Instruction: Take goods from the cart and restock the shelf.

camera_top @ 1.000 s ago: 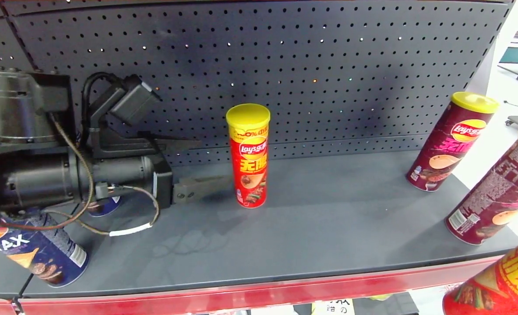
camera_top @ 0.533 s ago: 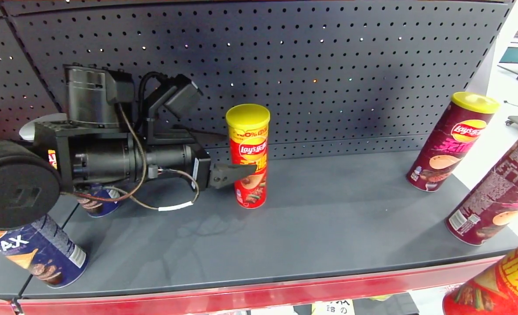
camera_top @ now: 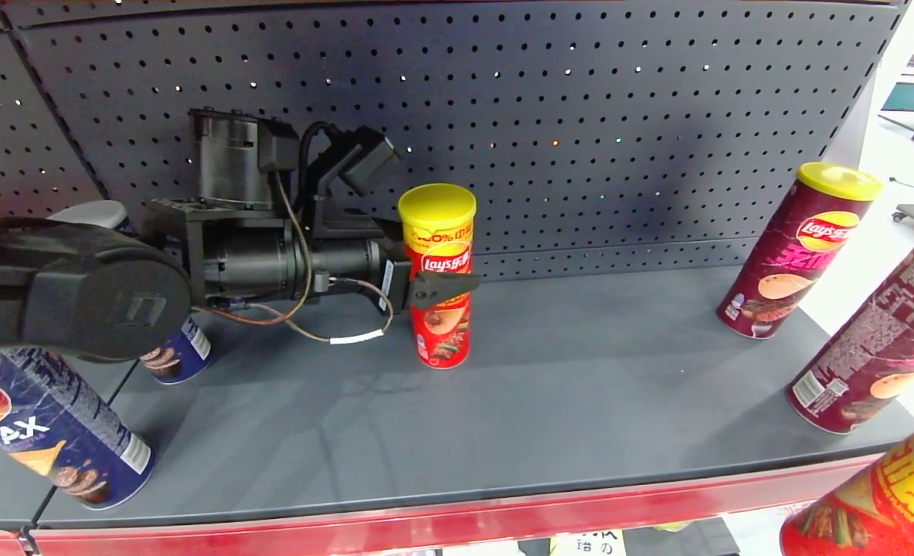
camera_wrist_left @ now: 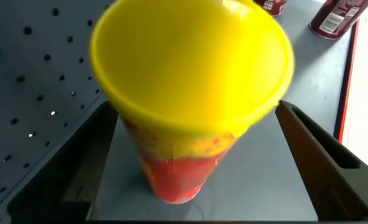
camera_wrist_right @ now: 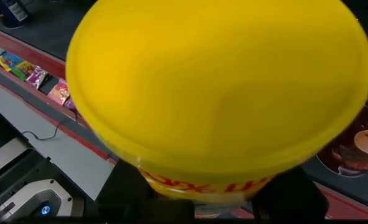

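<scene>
A red chip can with a yellow lid [camera_top: 439,270] stands upright in the middle of the grey shelf [camera_top: 580,401]. My left gripper [camera_top: 443,272] comes at it from the left and is open, one finger [camera_top: 445,284] in front of the can and the other behind it. The left wrist view shows the same can [camera_wrist_left: 184,112] between both fingers [camera_wrist_left: 324,165], with gaps on each side. A second red can [camera_top: 881,494] with a yellow lid [camera_wrist_right: 221,87] is tilted below the shelf's front right corner, and my right gripper [camera_wrist_right: 208,202] is shut on it.
Two maroon cans [camera_top: 800,247] [camera_top: 874,332] stand at the shelf's right end. Blue cans [camera_top: 47,425] [camera_top: 174,355] stand at the left end, under my left arm. A pegboard wall [camera_top: 580,116] backs the shelf, and a red lip [camera_top: 426,521] runs along its front.
My left arm has moved right along the shelf, from well left of the red can to having its open fingers on either side of it. The can in my right gripper has stayed put.
</scene>
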Motion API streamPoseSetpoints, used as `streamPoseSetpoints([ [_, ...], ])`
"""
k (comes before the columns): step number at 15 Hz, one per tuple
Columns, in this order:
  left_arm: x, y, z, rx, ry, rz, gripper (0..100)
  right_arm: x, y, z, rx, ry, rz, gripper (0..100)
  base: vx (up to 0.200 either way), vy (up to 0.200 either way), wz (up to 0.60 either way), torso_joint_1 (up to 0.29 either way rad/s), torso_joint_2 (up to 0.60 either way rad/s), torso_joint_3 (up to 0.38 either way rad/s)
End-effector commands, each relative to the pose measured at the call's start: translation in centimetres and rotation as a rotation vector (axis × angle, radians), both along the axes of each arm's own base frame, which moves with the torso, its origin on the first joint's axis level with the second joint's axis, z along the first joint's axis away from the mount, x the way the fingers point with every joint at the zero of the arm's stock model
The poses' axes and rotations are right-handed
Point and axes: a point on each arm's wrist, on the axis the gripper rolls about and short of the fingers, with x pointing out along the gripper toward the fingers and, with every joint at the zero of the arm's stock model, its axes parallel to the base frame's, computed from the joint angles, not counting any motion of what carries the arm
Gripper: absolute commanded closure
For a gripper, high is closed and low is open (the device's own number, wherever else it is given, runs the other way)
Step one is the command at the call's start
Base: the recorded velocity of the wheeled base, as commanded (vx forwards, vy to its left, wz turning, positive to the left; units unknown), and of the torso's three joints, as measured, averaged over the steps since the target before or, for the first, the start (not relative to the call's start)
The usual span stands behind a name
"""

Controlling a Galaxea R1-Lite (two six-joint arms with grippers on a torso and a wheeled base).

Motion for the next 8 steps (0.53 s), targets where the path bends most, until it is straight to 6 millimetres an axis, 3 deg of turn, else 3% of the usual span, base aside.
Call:
streamPoseSetpoints([
  [1,0.2,-0.4,-0.4,0.005,0.01,-0.007,0,0.0,0.0,0.0,-0.001,0.002,0.0,100,0.0,0.0,0.0,0.0,0.0,0.0],
  [8,1.3,-1.0,-0.6,0.006,0.007,0.003,0,0.0,0.0,0.0,-0.001,0.001,0.0,100,0.0,0.0,0.0,0.0,0.0,0.0],
])
